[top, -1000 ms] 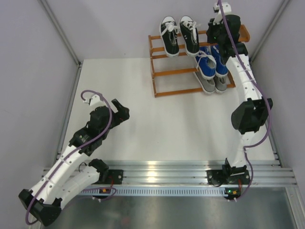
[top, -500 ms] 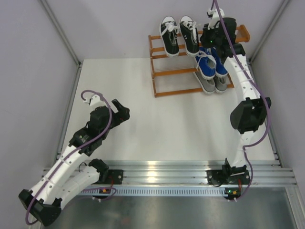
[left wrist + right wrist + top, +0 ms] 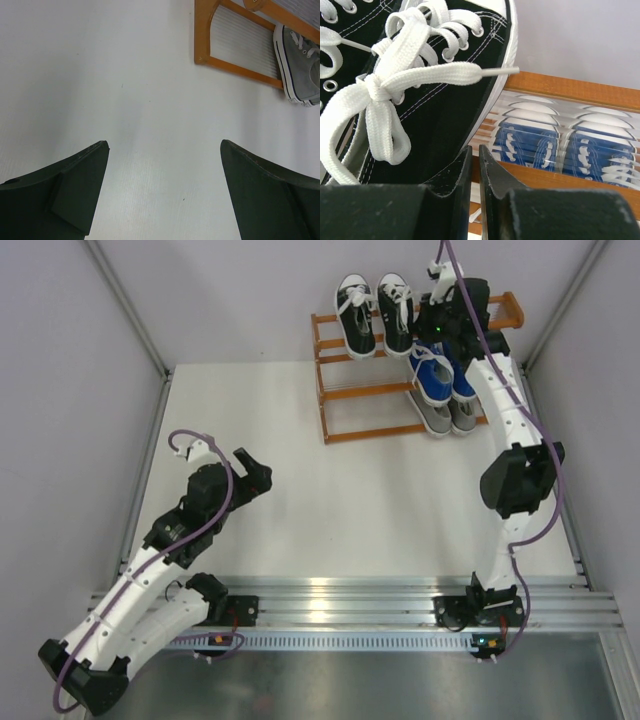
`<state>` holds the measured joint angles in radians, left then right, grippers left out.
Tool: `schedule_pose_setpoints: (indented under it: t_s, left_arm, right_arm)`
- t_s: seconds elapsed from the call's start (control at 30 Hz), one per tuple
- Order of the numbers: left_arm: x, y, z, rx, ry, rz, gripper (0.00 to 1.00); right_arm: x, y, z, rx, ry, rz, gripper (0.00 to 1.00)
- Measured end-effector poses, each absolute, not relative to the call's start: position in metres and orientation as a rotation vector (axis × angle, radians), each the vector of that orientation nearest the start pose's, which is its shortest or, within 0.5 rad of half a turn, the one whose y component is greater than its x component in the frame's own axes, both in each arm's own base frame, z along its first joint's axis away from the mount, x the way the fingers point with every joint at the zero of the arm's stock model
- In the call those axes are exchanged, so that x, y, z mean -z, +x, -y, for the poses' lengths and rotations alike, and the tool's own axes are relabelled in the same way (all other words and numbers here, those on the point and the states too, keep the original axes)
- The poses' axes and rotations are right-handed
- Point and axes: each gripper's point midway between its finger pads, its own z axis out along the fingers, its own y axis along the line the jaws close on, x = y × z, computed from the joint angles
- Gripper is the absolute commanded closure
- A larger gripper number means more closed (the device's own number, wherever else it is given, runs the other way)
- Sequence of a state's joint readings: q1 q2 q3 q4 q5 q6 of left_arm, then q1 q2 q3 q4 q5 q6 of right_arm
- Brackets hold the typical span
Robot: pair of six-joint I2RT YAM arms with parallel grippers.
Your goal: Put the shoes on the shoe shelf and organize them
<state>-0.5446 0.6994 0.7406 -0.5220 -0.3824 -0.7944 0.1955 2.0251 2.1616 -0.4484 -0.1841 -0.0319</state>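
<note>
The orange-brown shoe shelf [image 3: 350, 391] stands at the back of the table. Two black shoes [image 3: 376, 314] sit on its top tier, two blue shoes [image 3: 441, 376] on the middle tier and two grey shoes [image 3: 446, 416] on the bottom tier. My right gripper [image 3: 430, 320] is shut and empty over the top tier, right beside the right black shoe. In the right wrist view the gripper [image 3: 475, 150] sits against that shoe's white sole [image 3: 496, 95], with the blue shoes [image 3: 540, 142] showing through the slats. My left gripper [image 3: 258, 472] is open and empty over the table, far from the shelf.
The left halves of the middle and bottom tiers [image 3: 365, 425] hold nothing. The left wrist view shows the shelf's front corner [image 3: 202, 35] and one grey shoe [image 3: 300, 70] beyond bare white table [image 3: 125, 100]. Grey walls close in behind and beside the shelf.
My right gripper has moved left along the top tier, closer to the black shoes. The left arm has not moved.
</note>
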Motion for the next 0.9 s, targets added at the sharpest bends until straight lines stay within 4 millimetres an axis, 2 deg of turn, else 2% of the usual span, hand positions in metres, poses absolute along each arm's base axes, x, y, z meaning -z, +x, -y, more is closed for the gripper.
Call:
schedule_pose_setpoints:
  t_s: [0.3,0.5,0.6,0.63,0.7,0.73,0.77,0.83,0.9]
  left_arm:
    - [-0.214,0.247,0.105,0.458,-0.489,-1.982,0.02]
    - [-0.214,0.247,0.105,0.458,-0.489,-1.981,0.02]
    - [-0.214,0.247,0.105,0.457,-0.489,-1.982,0.02]
    - [-0.214,0.247,0.105,0.456,-0.487,-1.982,0.02]
    - [-0.214,0.247,0.105,0.452,-0.48,-1.982,0.02]
    - [-0.215,0.248,0.105,0.448,-0.475,-1.983,0.02]
    - [-0.217,0.248,0.105,0.445,-0.469,-1.98,0.02]
    - [-0.222,0.251,0.104,0.434,-0.454,-1.974,0.02]
    - [-0.228,0.254,0.104,0.416,-0.431,-1.969,0.02]
  right_arm:
    - [-0.328,0.572,-0.154,-0.295,-0.35,-1.859,0.87]
    - [-0.328,0.572,-0.153,-0.288,-0.35,-1.86,0.8]
    - [-0.33,0.574,-0.144,-0.273,-0.34,-1.859,0.61]
    - [-0.331,0.573,-0.14,-0.271,-0.34,-1.856,0.46]
    - [-0.336,0.567,-0.127,-0.259,-0.354,-1.852,0.29]
    - [-0.341,0.561,-0.118,-0.252,-0.365,-1.845,0.06]
    - [-0.348,0.552,-0.107,-0.245,-0.372,-1.835,0.01]
    - [-0.365,0.529,-0.084,-0.208,-0.381,-1.805,0.01]
    - [-0.386,0.495,-0.061,-0.17,-0.349,-1.758,0.01]
